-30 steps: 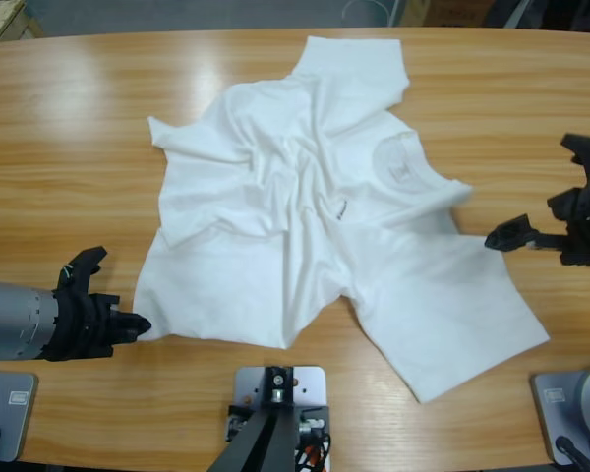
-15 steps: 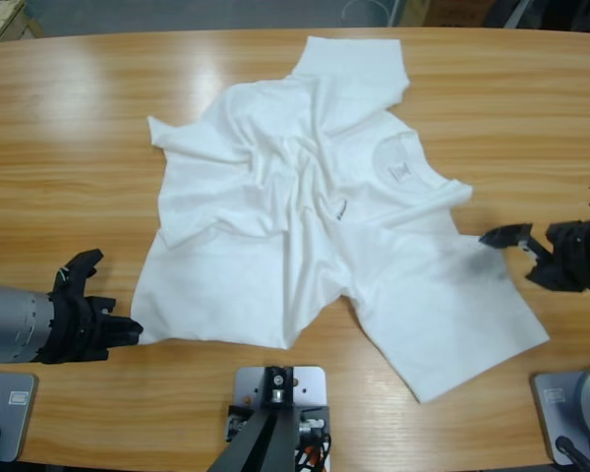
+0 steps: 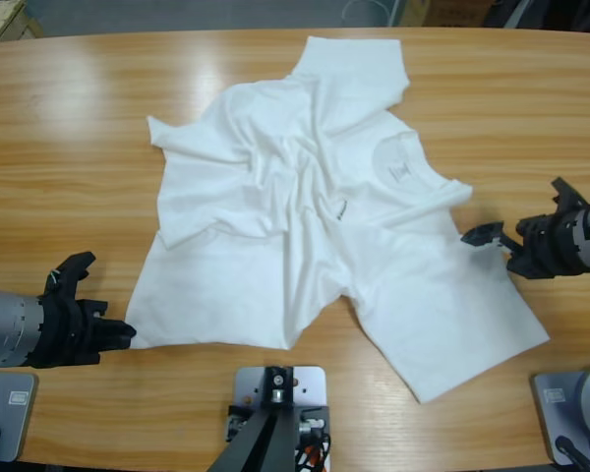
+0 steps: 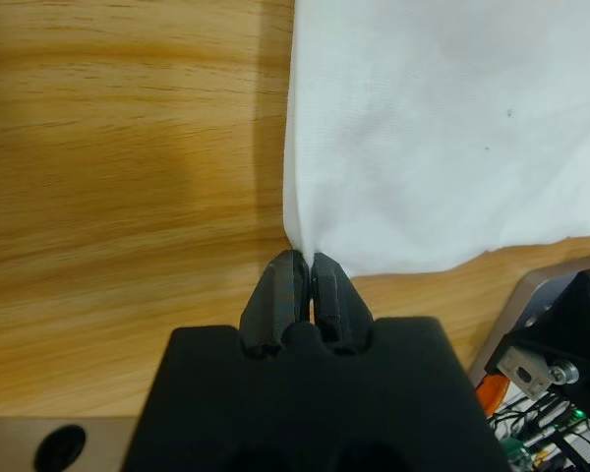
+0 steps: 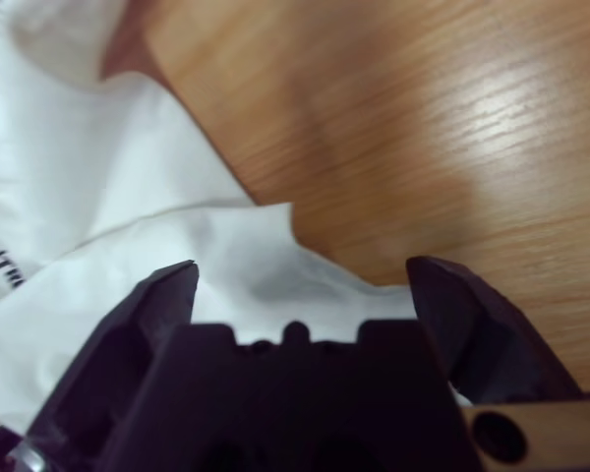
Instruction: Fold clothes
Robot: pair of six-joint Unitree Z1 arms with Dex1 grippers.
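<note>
The clothes are one white T-shirt lying rumpled across the middle of the table, with its round collar toward the right. My left gripper sits at the near left, shut on the shirt's lower left corner. The left wrist view shows that gripper with its jaws pressed together on the corner of the white cloth. My right gripper hovers at the shirt's right edge, at the upper edge of the right sleeve. In the right wrist view it stands wide open above the cloth's edge, holding nothing.
Bare wooden table lies to the left and right of the shirt. The top sleeve reaches close to the table's far edge.
The right gripper has come down and leftward to the shirt's right edge. The left gripper has drawn back a little to the left, taking the shirt's corner with it.
</note>
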